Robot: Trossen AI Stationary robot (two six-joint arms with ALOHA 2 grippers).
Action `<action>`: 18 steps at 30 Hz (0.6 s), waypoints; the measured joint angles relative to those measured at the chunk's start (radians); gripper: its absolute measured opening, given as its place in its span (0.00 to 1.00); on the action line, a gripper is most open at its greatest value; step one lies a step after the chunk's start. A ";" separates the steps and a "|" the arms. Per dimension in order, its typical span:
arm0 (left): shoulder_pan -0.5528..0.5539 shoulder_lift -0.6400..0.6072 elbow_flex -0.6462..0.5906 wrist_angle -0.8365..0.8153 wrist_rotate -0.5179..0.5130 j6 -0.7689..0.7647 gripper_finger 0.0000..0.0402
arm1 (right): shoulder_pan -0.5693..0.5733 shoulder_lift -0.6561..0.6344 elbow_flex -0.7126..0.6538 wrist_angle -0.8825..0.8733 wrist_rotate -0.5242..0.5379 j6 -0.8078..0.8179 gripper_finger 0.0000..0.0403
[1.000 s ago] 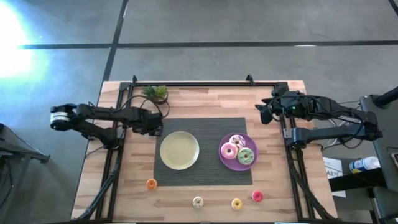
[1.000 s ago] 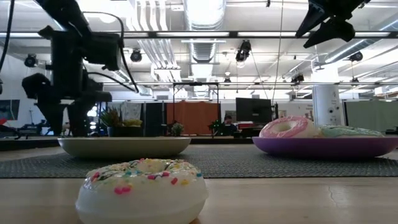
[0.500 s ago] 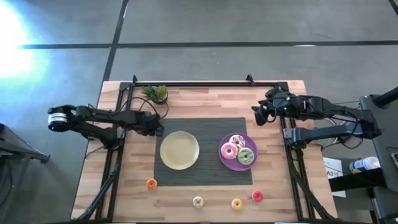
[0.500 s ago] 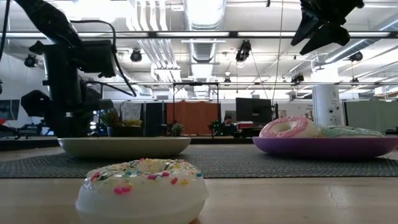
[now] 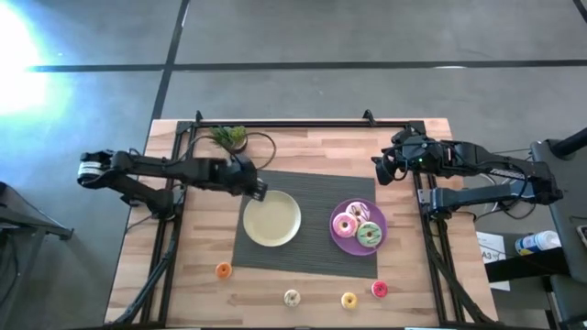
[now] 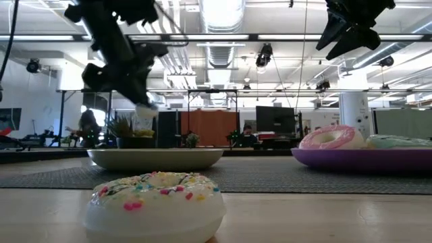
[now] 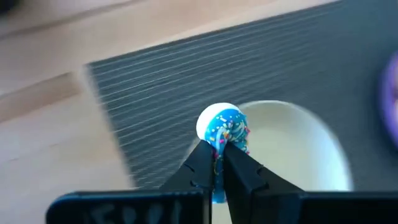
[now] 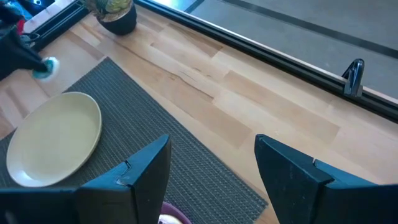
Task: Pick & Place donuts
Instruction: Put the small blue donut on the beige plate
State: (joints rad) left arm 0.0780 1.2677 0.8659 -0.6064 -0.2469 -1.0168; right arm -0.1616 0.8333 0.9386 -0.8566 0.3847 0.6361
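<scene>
My left gripper (image 5: 260, 190) hangs over the left rim of the yellow plate (image 5: 275, 225), shut on a small blue-iced donut (image 7: 221, 127) with sprinkles. The same donut (image 6: 144, 111) shows in the low view, above the plate. On the purple plate (image 5: 337, 240) lie a pink donut (image 5: 346, 225), a green one (image 5: 369, 235) and a white-pink one (image 5: 358, 212). An orange donut (image 5: 223, 270), a cream one (image 5: 292, 297), a yellow one (image 5: 348, 300) and a red one (image 5: 379, 290) rest flat on the wood near the front edge. My right gripper (image 8: 211, 180) waits open at the far right, above the table. My left gripper pinches the blue donut between its two fingers, on the part of the ring (image 7: 219, 144) nearest the wrist. The rest of the donut sticks out past the fingertips. The fingers come slanting down from the table's left. The donut is lifted clear of plate and mat.
Both plates stand on a dark ribbed mat (image 5: 316, 188) in the middle of the wooden table. A small potted plant (image 5: 229, 137) sits at the far left, and a black rail (image 8: 261, 46) runs along the far edge. Bare wood lies between the mat and the front-row donuts.
My left gripper has moved toward the table's right edge and risen, from beside the mat's left edge to over the yellow plate's rim, and now carries the blue donut clear of the table. The mat with both plates has slid slightly to the right.
</scene>
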 joint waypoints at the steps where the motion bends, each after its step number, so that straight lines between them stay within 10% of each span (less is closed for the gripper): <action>1: -0.022 0.018 0.018 0.004 -0.006 0.000 0.00 | 0.000 0.000 0.000 0.000 0.000 0.000 0.56; 10: -0.154 0.304 0.060 0.027 0.006 -0.044 0.03 | 0.000 0.000 0.000 0.000 0.006 0.001 0.56; 18: -0.191 0.345 0.156 -0.120 -0.043 -0.038 0.24 | 0.000 0.000 0.000 0.000 -0.016 0.011 0.56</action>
State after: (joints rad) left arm -0.1135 1.6131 1.0218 -0.7259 -0.2898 -1.0550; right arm -0.1612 0.8331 0.9386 -0.8566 0.3684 0.6470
